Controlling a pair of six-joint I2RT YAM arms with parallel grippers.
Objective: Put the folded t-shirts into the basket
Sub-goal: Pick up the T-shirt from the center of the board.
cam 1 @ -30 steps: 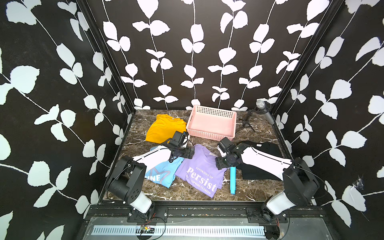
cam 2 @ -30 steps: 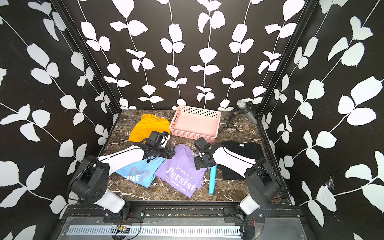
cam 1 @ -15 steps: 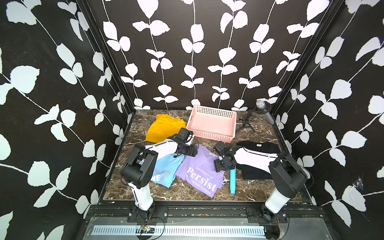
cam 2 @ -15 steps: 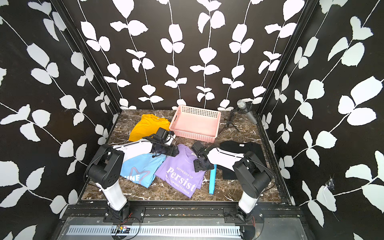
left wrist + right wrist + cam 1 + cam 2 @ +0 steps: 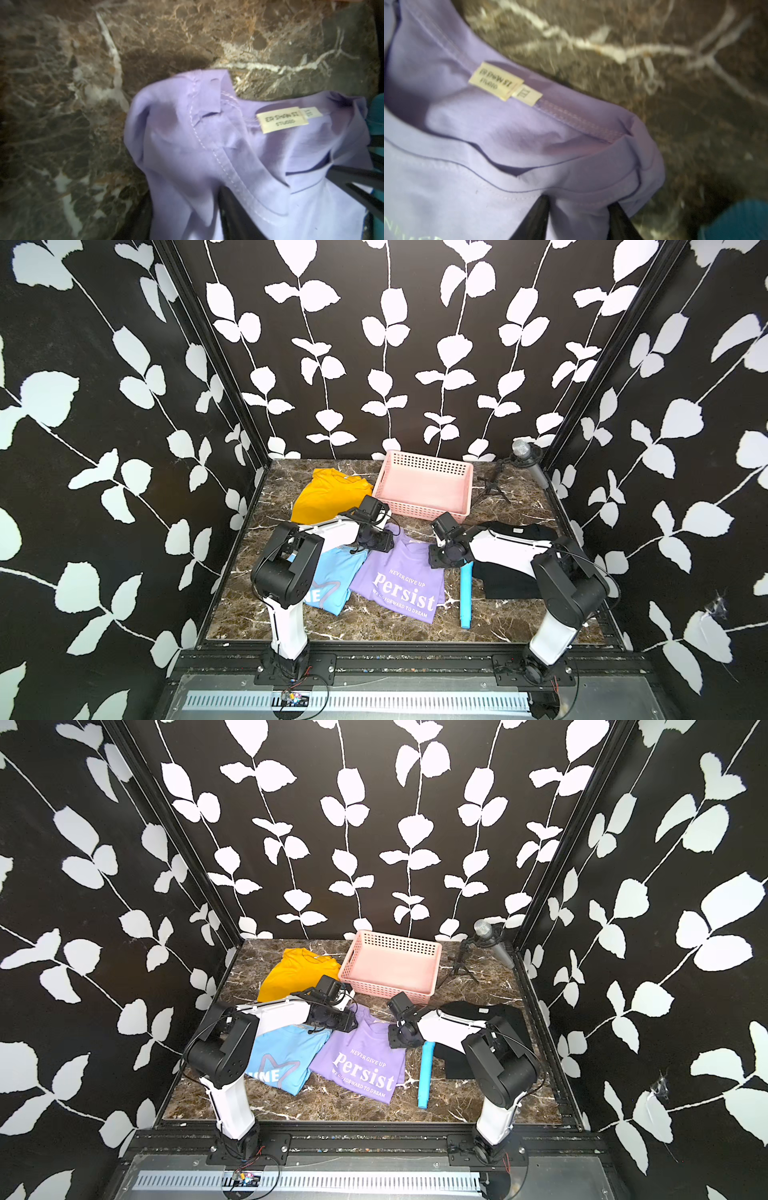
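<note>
Your lilac t-shirt (image 5: 401, 576) lies flat on the marble table (image 5: 374, 628), with the basket (image 5: 419, 511) at its twelve o'clock. Both top views hide the fingertips. Only the wrist views show your left gripper (image 5: 185, 199) and right gripper (image 5: 579, 202) each closing on bunched shoulder fabric.

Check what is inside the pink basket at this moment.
Nothing shows inside the basket: both top views show only its bare pink floor, no shirt. The floor strip behind its near wall is hidden by that wall.
</note>
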